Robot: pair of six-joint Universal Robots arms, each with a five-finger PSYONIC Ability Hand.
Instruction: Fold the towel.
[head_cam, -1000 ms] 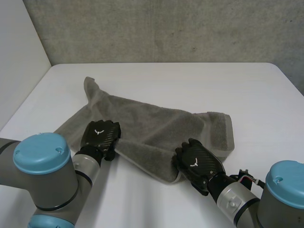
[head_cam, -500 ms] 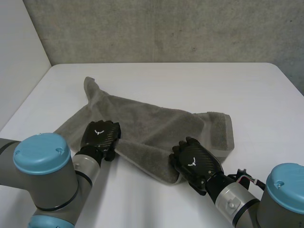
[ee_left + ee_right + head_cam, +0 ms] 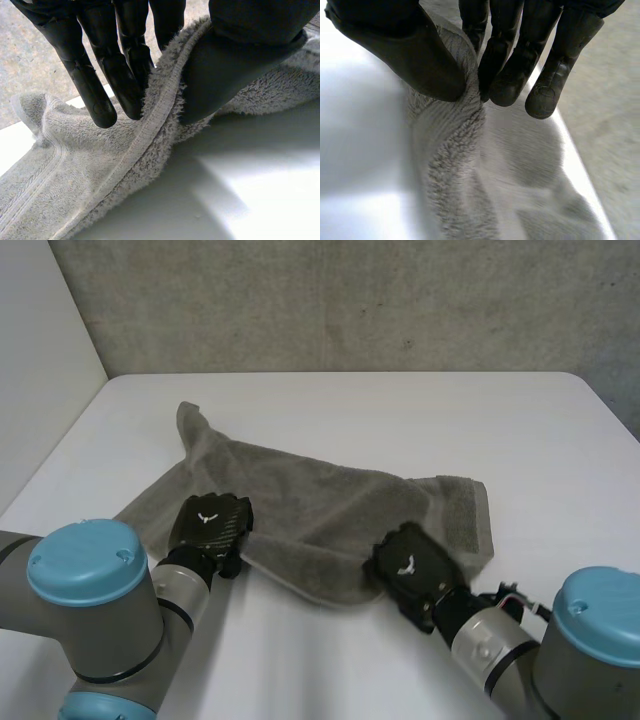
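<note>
The grey towel (image 3: 330,502) lies rumpled on the white counter (image 3: 420,410), left of centre. It runs from a narrow corner at the far left to a wider, banded end at the near right. Most of the cloth rests flat on the counter.

The left hand (image 3: 210,525) is at the towel's near edge, towards its left end. In the left wrist view its fingers (image 3: 102,80) are extended along the upper face of the cloth and the thumb (image 3: 225,65) presses from the underside. The hemmed edge is pinched between them and raised off the counter.

The right hand (image 3: 410,565) is at the same near edge, further right, just short of the banded end. In the right wrist view its thumb (image 3: 410,55) and fingers (image 3: 512,70) close narrowly on a ridge of towel pile. That ridge stands up from the counter under the palm.

Between the two hands the near edge sags down to the counter surface. A grey concrete wall (image 3: 350,300) stands behind the counter's far side.
</note>
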